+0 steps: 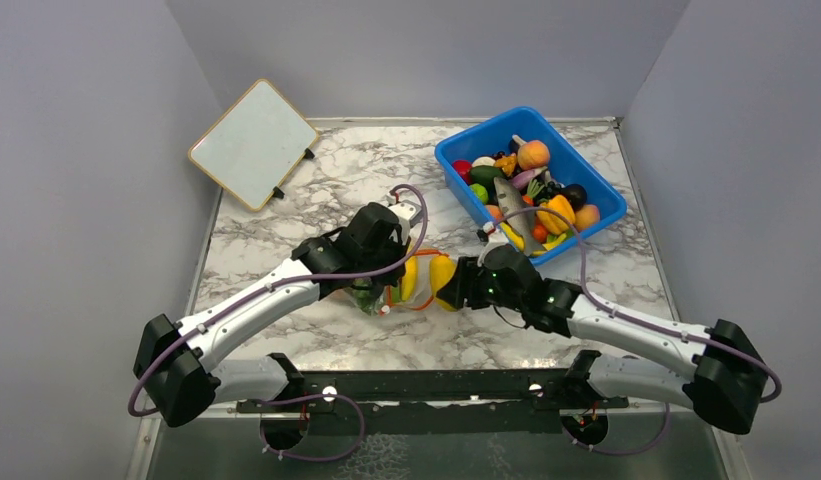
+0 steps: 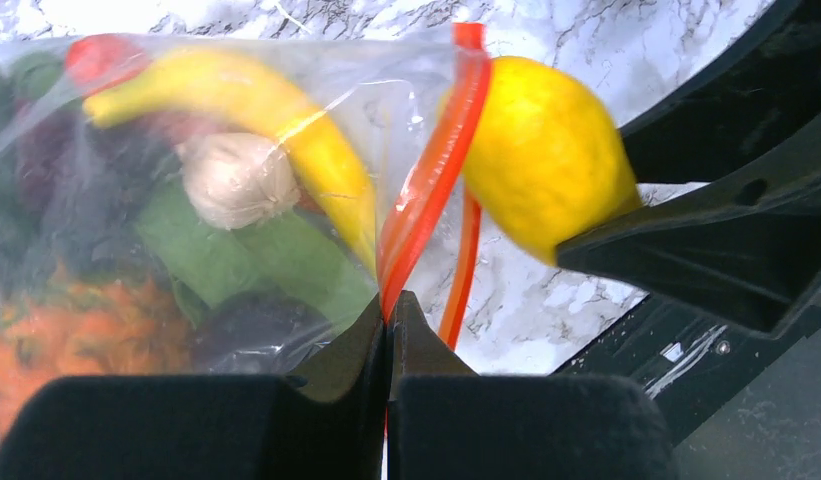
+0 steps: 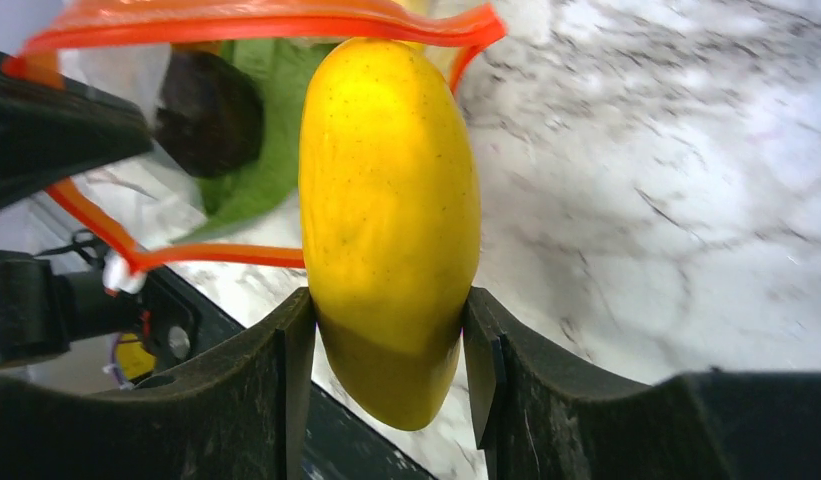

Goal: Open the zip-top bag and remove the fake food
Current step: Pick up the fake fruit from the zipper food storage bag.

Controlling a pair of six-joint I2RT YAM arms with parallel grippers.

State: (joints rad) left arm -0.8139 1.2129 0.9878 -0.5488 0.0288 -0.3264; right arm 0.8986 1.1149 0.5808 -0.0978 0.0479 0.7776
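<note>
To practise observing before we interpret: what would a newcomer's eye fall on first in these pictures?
The yellow fruit clamped in the right hand, at the mouth of the zip-top bag mid-table. Next, the left hand pinching the bag's red-orange zip strip, and the blue bin of bright toy food on the far right of the table.

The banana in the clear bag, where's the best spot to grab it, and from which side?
Grip the banana near its tapered end by the red zip strip, coming in through the open mouth of the bag. That slim end points toward the opening, so a pinch across it probably works.
</note>
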